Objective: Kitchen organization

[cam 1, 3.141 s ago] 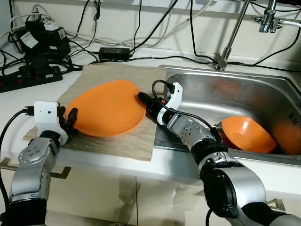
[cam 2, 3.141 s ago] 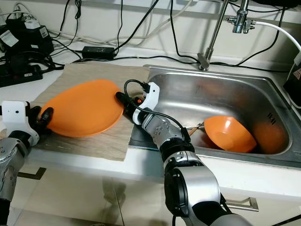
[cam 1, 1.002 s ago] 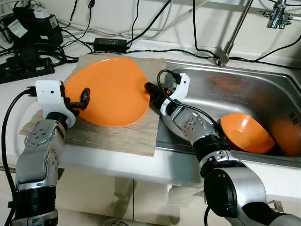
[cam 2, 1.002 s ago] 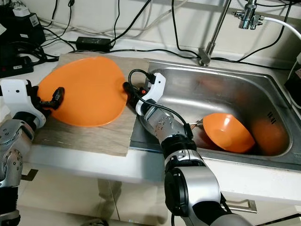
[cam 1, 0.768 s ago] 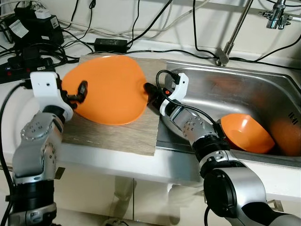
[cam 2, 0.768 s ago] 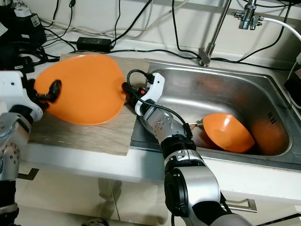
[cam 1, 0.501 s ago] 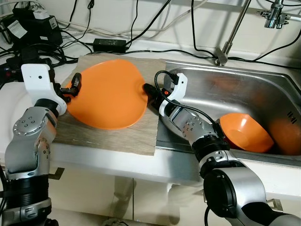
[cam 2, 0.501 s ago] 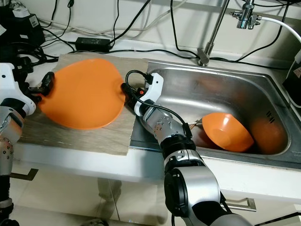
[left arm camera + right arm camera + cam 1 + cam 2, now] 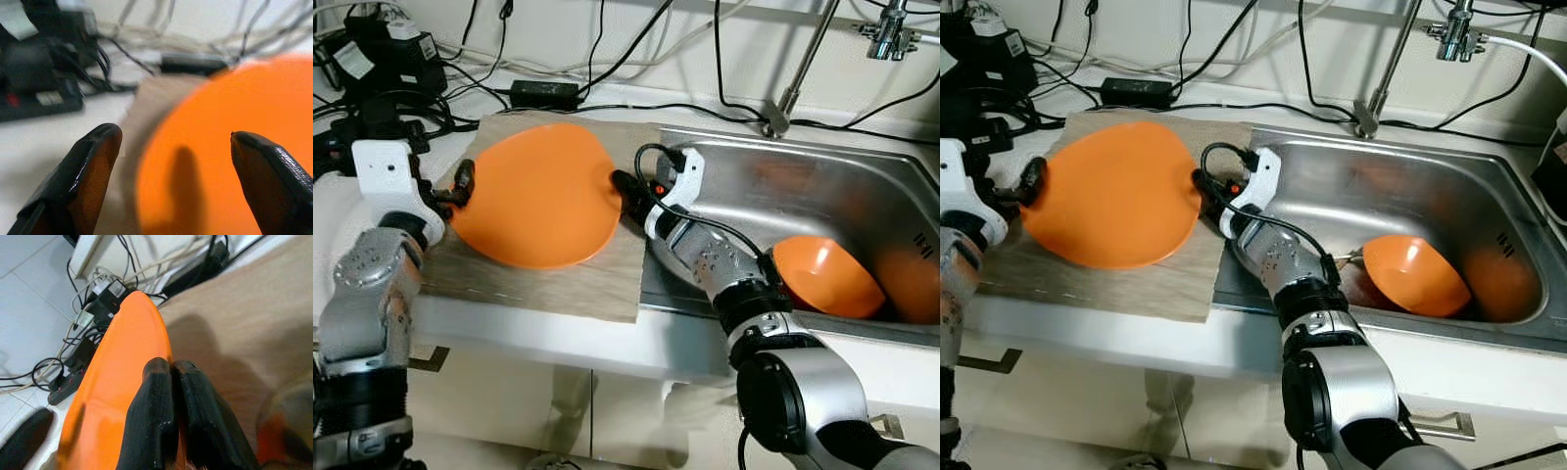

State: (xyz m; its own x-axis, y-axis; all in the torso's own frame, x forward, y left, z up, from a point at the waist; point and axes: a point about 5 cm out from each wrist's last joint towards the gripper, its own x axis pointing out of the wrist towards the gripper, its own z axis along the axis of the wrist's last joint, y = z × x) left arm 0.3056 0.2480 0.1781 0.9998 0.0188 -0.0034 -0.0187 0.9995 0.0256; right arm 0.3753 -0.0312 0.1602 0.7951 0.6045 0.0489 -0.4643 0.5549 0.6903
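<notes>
A big orange plate [image 9: 536, 201] is tilted over the wooden mat [image 9: 558, 286] left of the sink. My right gripper [image 9: 619, 183] is shut on its right rim, and the pinch on the rim [image 9: 168, 368] shows in the right wrist view. At the plate's left edge my left gripper [image 9: 458, 186] is open. Its fingers stand wide apart in the left wrist view, with the plate [image 9: 234, 161] just ahead of the left gripper [image 9: 173, 134]. An orange bowl [image 9: 827, 277] lies tipped inside the steel sink [image 9: 773, 157].
The bowl's orange reflection shows in the sink's right corner. The tap [image 9: 793, 88] rises behind the sink. Power strips and black adapters [image 9: 382, 69] with many cables crowd the back left of the white counter. The counter's front edge runs just below the mat.
The plate has risen from lying flat on the mat to a tilt. My left gripper has risen at the plate's left edge. The right grip is unchanged.
</notes>
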